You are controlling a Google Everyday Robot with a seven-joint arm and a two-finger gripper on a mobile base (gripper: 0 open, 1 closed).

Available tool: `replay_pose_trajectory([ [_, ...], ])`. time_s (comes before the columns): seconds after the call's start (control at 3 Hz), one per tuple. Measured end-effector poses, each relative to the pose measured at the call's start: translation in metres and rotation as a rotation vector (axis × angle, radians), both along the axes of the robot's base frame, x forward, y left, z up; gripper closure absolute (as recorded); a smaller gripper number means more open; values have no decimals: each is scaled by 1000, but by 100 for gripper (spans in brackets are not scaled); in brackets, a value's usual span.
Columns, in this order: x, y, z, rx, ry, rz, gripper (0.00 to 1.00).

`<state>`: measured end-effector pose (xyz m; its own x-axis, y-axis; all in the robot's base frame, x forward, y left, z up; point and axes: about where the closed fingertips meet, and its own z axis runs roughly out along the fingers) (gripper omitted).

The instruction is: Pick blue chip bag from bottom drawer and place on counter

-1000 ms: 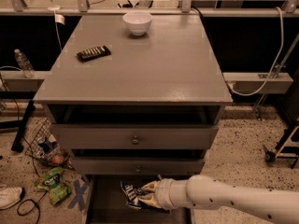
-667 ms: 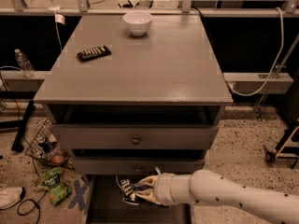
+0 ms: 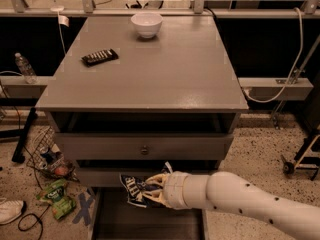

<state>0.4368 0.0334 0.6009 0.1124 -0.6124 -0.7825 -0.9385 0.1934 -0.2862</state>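
The blue chip bag (image 3: 134, 188) is dark navy with white lettering. My gripper (image 3: 153, 189) is shut on it and holds it above the open bottom drawer (image 3: 107, 224), in front of the lower knobbed drawer. My white arm (image 3: 240, 201) reaches in from the lower right. The counter (image 3: 165, 69) is the broad grey top of the cabinet, well above the bag.
A white bowl (image 3: 146, 24) stands at the counter's back. A black-wrapped snack bar (image 3: 100, 57) lies at its left. A knobbed drawer (image 3: 144, 147) sits under the top. A green snack bag (image 3: 57, 198), wire basket (image 3: 47, 154) and shoe (image 3: 10, 211) lie on the floor, left.
My gripper has risen and moved slightly left with the blue chip bag, lifting it up out of the bottom drawer to the level of the lower knobbed drawer.
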Motion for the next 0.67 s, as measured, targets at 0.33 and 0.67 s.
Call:
replay_pose_trajectory([
  [0.33,13,-5,45,-16,-89,-24,100],
  [0.67,14,-6,48,-19,-95,-26,100],
])
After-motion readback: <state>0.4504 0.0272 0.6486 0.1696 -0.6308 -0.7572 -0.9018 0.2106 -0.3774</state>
